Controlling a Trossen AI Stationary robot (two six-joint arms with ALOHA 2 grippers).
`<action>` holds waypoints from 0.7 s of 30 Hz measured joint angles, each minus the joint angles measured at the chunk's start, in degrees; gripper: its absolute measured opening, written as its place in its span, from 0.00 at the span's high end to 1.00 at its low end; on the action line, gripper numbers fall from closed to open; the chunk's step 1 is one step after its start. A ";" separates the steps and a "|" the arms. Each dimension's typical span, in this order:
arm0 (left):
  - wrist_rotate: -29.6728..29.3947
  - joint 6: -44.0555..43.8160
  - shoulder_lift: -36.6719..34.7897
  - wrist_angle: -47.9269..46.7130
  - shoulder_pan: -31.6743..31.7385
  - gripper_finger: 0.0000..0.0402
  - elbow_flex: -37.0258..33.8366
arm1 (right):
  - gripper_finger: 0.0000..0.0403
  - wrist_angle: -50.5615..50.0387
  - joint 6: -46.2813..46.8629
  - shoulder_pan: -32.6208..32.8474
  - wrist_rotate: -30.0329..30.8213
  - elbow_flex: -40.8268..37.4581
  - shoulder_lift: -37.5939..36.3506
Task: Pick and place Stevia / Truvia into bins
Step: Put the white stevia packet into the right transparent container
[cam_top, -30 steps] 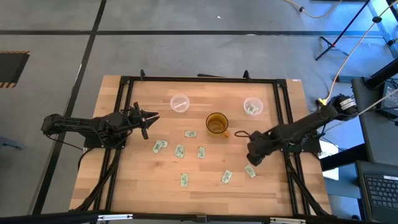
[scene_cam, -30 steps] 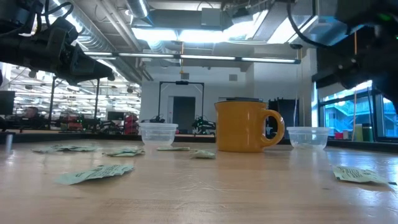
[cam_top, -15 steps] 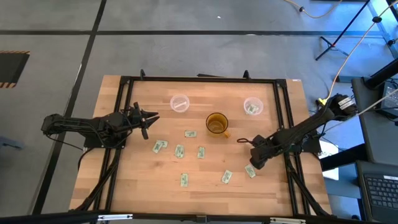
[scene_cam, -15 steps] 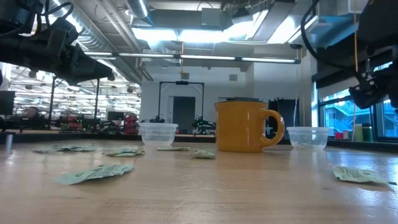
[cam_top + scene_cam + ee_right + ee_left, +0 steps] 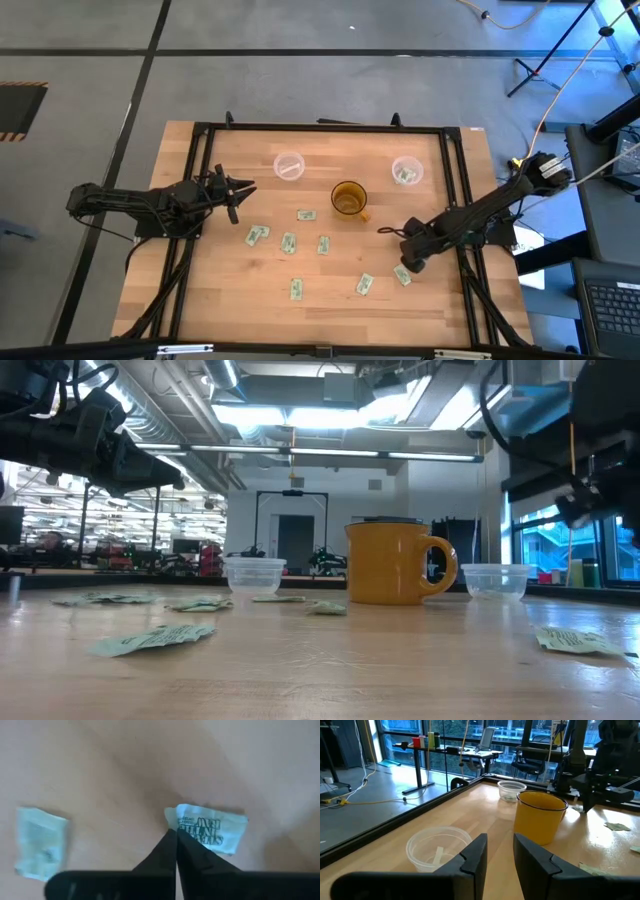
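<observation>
Several white-and-green Stevia packets (image 5: 288, 242) lie flat on the wooden table. Two clear cups serve as bins: the left one (image 5: 289, 166) and the right one (image 5: 406, 171), which has a packet in it. My right gripper (image 5: 175, 831) is shut and points down over the short edge of one packet (image 5: 212, 832), near the table's right side (image 5: 402, 277). Another packet (image 5: 40, 842) lies beside it. My left gripper (image 5: 500, 842) is open and level at the table's left (image 5: 235, 190), with nothing between its fingers. My right gripper's shut fingertips (image 5: 170, 837) stand at the packet's short edge (image 5: 172, 817), coming from above and pointing down. I cannot tell whether they touch it. The packet lies flat on the table.
An amber-yellow mug (image 5: 348, 199) stands between the bins and the packets, its handle toward my right arm. A black frame (image 5: 320, 128) runs along the table's far and side edges. Bare wood lies along the near edge.
My right gripper has sunk and moved a little toward the table's near edge, ending over the packet near the right side. My left arm has kept still, and the packets lie where they were.
</observation>
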 joint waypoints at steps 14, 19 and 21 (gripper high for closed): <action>0.00 0.02 0.00 0.00 0.00 0.78 0.00 | 1.00 -15.22 -14.54 -6.58 18.30 18.77 -0.23; 0.00 0.04 0.00 0.00 0.00 0.78 -0.01 | 1.00 -24.42 -19.17 -12.86 24.35 22.76 -0.28; 0.00 0.04 0.00 0.00 -0.01 0.78 0.00 | 1.00 -24.44 -22.72 -16.07 25.01 23.22 -0.28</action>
